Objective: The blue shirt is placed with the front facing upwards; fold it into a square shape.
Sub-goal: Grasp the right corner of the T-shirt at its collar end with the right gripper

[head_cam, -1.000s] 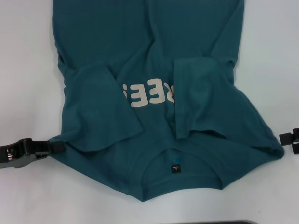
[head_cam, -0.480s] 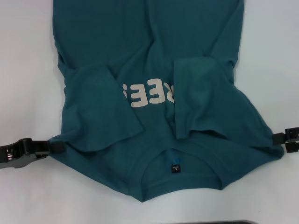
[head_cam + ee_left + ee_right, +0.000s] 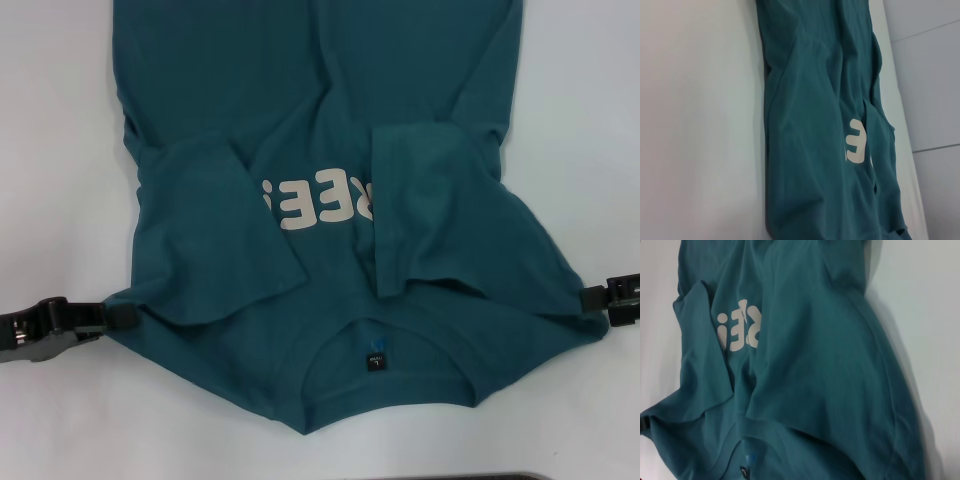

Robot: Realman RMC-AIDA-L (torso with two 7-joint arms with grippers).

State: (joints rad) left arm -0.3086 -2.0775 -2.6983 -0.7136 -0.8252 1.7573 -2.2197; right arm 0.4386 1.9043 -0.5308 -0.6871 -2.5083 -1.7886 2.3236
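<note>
From the head view, the blue shirt [image 3: 330,200] lies front-up on the white worktop [image 3: 60,150], collar nearest the robot, both sleeves already folded inward over the lettering. The left pincer [image 3: 120,315] and right pincer [image 3: 592,298] sit at the shoulder edges — the left is clenched; whether the right is clenched I cannot tell.

The left wrist view shows the shirt's length — a sleeve folded inward.

The right wrist view shows the same; there is no lengthwise fold.

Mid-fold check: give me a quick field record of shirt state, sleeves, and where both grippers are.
shirt: blue shirt front up on the white table, collar nearest robot
sleeves: both folded inward over chest, partly covering the lettering
neck tag: visible inside collar
left gripper: at left shoulder edge
right gripper: at right shoulder edge
</note>
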